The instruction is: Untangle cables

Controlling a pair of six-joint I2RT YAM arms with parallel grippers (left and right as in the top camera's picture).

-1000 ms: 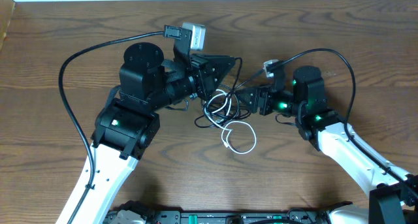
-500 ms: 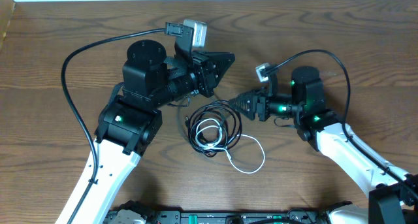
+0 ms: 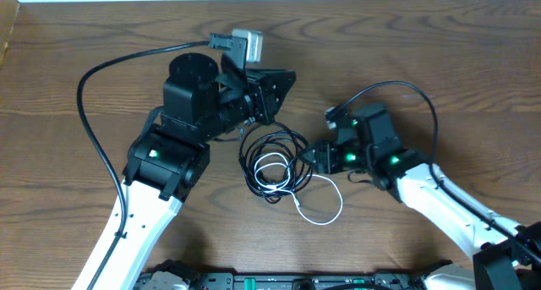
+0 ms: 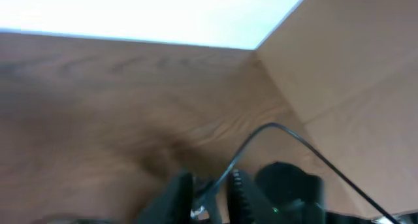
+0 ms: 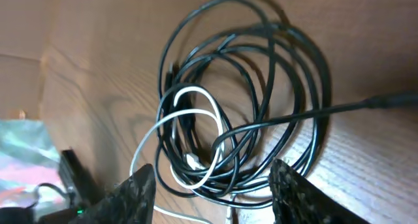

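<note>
Right fingers (image 5: 134, 194) spread, moved in beside black cable (image 5: 321, 80) coil; left fingers (image 4: 179, 194) slightly parted; white cable (image 3: 341, 204) shifted toward front.

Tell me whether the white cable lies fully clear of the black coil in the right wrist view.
No, the white cable loops across the coiled strands of the black cable, overlapping them.

2 blk/wht arms (image 3: 139, 218), green LEDs (image 3: 152, 155)
</note>
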